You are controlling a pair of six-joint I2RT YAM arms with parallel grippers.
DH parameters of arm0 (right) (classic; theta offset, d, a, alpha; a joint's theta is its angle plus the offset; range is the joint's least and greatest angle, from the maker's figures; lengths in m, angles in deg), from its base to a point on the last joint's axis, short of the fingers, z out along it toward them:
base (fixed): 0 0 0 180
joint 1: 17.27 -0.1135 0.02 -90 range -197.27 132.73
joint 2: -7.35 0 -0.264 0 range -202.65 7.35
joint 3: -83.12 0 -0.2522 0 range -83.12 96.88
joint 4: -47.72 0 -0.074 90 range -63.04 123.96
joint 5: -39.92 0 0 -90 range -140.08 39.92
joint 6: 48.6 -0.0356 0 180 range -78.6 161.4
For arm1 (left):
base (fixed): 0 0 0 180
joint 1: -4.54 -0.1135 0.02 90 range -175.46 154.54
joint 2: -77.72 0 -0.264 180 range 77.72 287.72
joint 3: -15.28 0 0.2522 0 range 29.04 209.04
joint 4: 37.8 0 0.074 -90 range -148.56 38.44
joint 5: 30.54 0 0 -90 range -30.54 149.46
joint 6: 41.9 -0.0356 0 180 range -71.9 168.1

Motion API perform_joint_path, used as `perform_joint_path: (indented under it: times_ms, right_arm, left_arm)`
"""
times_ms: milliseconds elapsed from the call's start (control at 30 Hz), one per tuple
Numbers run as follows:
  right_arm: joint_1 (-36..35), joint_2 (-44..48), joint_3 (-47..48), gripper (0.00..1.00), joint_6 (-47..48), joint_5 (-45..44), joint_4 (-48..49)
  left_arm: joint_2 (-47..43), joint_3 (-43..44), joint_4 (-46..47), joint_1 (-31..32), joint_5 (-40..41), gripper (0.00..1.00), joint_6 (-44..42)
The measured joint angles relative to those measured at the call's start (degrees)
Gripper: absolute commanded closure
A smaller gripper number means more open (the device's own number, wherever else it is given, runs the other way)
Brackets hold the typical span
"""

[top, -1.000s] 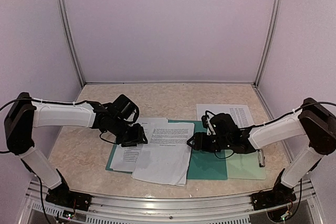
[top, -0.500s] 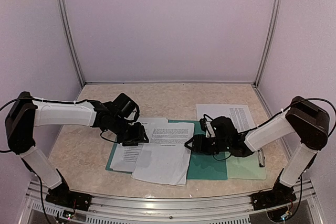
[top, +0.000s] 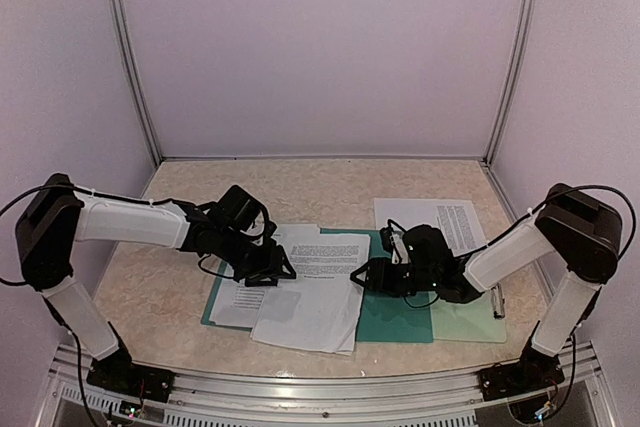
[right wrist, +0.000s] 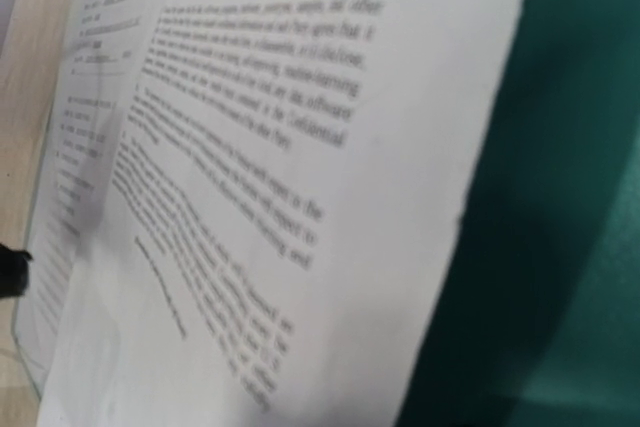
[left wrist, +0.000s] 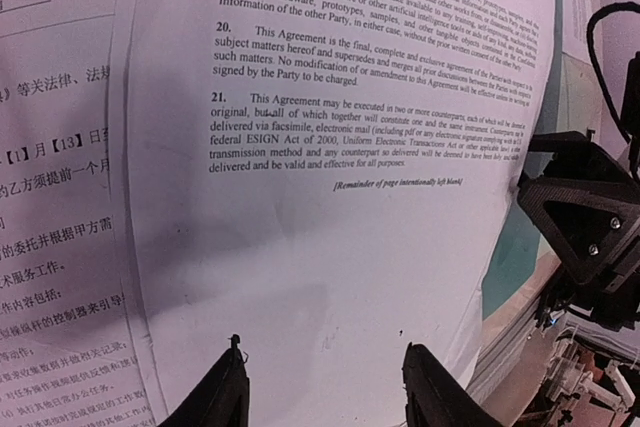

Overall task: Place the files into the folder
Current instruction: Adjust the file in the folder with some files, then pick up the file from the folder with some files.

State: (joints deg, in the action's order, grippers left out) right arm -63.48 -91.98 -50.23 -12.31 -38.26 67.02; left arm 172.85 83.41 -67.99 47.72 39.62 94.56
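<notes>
The folder (top: 395,319) lies open and flat in the middle of the table, dark teal. Two of the files rest on it: a top sheet (top: 315,292) of English text, and under it a sheet (top: 238,304) of Chinese text. My left gripper (top: 272,265) hovers low over the top sheet (left wrist: 330,197), open, with nothing between its fingertips (left wrist: 228,382). My right gripper (top: 366,274) sits at that sheet's right edge. In the right wrist view its fingers are out of frame; the blurred sheet (right wrist: 300,147) and the teal folder (right wrist: 560,197) show.
A pale mint clipboard (top: 470,319) lies right of the folder, under my right arm. Another printed sheet (top: 445,217) lies behind it at the back right. The aluminium rail (top: 320,387) runs along the near edge.
My left gripper has slid right and a little nearer across the top sheet. The right gripper has crept left to the sheet's edge, and the right arm has drawn in.
</notes>
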Motion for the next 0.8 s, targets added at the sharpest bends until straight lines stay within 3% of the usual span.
perform_joint_path:
  times_ms: [800]
  right_arm:
    - [0.02,-3.23,-0.66,0.50,-1.68,2.62,6.91]
  left_arm:
    - [5.33,-0.61,1.73,0.63,-1.99,0.50,0.90]
